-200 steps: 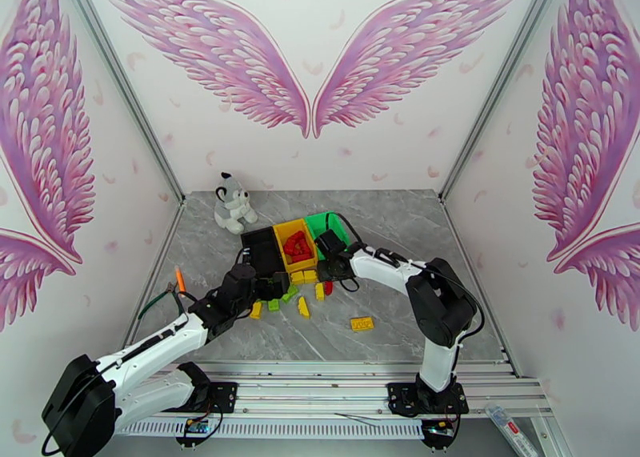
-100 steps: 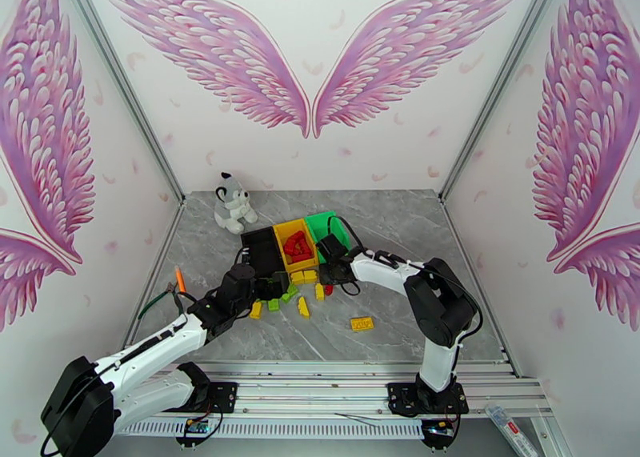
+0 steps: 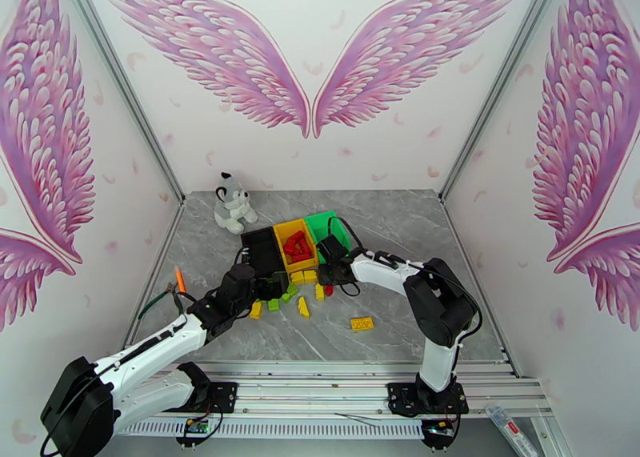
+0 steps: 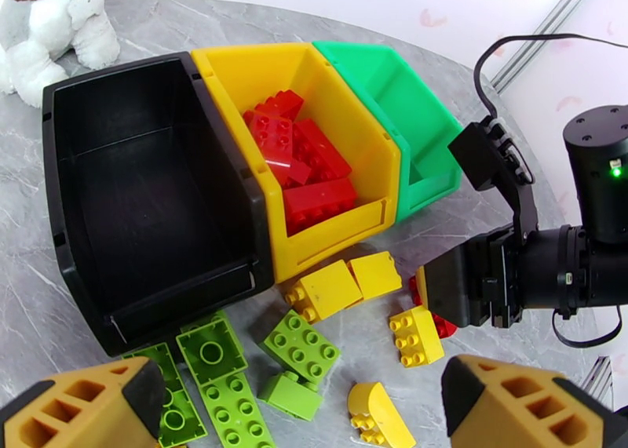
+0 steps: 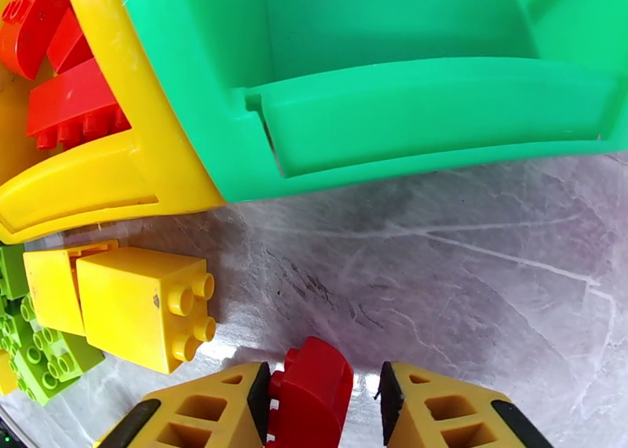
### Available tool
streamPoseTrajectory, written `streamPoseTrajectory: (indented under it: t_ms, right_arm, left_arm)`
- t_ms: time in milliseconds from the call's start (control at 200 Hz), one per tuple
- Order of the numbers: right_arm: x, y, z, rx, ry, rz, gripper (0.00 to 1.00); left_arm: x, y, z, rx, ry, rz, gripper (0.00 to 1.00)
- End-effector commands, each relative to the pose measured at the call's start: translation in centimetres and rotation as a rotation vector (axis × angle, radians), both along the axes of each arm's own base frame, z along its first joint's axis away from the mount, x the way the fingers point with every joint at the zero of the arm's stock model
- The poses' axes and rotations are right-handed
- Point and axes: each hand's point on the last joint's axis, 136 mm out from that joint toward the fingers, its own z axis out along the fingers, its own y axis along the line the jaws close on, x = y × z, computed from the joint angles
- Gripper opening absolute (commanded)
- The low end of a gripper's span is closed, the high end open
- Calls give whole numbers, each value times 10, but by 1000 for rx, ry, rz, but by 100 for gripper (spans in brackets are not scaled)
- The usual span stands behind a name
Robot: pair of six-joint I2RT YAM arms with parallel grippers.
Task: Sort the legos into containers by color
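Observation:
My right gripper is down on the table in front of the green container, open around a small red lego. The yellow container holds several red legos. The black container beside it has nothing in it. Yellow legos and green legos lie loose before the containers. My left gripper hovers open just short of the green ones, nothing between its fingers. Seen from above, the left gripper and the right gripper flank the loose pile.
A grey-white plush toy sits behind the containers at the left. One yellow lego lies apart on the right. An orange pen-like object lies near the left wall. Marble table stretches open to the right and rear.
The right jaws have narrowed around the red lego and the right wrist has edged slightly right and toward the front. The left arm has stayed still and open.

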Motion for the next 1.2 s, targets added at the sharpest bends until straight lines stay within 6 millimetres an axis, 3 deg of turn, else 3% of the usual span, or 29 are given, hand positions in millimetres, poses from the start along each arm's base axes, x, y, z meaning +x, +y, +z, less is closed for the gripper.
streamPoseTrajectory:
  t_ms: [0, 145, 405, 720, 905, 1000, 1195]
  right_arm:
    - [-7, -8, -6, -15, 29, -15, 34]
    - [-8, -9, 9, 7, 2, -19, 28]
    - [-5, -3, 58, 62, -80, -3, 25]
    - [24, 51, 116, 149, -158, 66, 24]
    - [56, 79, 132, 161, -176, 72, 25]
    - [72, 89, 130, 145, -176, 71, 29]
    - [87, 95, 138, 120, -203, 71, 57]
  left_arm:
    - [2, -2, 17, -12, -32, -5, 99]
    - [2, -2, 18, -13, -34, -5, 99]
    - [9, -7, 13, 1, -18, -3, 99]
    - [13, 8, 16, 4, -33, 52, 99]
    - [11, 24, 23, -20, -54, 94, 99]
    - [10, 28, 24, -33, -56, 103, 99]
    - [9, 26, 22, -43, -46, 91, 99]
